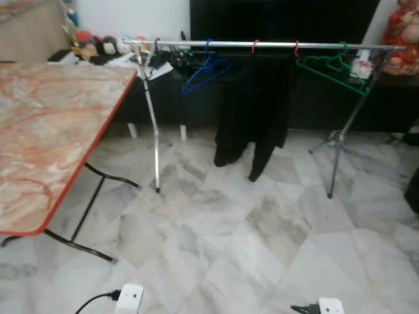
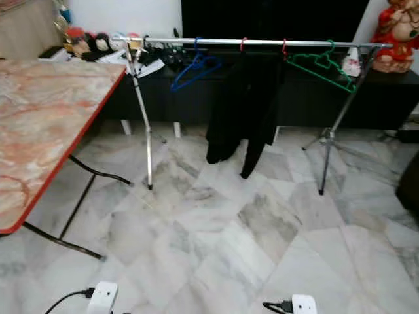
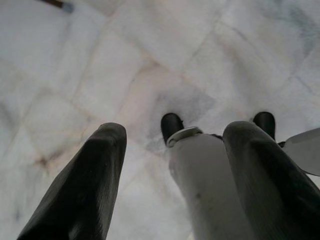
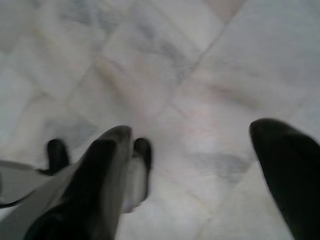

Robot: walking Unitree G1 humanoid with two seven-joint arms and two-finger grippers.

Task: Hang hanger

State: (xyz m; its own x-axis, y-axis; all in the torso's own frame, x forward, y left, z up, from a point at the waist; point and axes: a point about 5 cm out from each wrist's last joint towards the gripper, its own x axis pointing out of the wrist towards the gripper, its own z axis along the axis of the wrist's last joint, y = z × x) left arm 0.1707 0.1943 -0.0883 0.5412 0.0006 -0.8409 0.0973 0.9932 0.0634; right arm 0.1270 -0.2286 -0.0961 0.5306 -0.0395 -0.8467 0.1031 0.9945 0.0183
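Observation:
A silver clothes rail (image 1: 275, 44) on two tripod stands crosses the far side of the room. On it hang a blue hanger (image 1: 205, 70), tilted and bare, a black garment (image 1: 255, 111) on red hooks, and a bare green hanger (image 1: 330, 67) near the right end. Both arms hang low, with their white wrists at the bottom edge of the eye views. My left gripper (image 3: 177, 130) is open over the marble floor and holds nothing. My right gripper (image 4: 194, 131) is also open and holds nothing.
A marble-patterned folding table (image 1: 46, 131) with a red edge stands at the left, its black legs reaching onto the floor. Behind the rail runs a low black cabinet (image 1: 196, 98) with toys and papers on top. A dark object (image 1: 414, 190) sits at the right edge.

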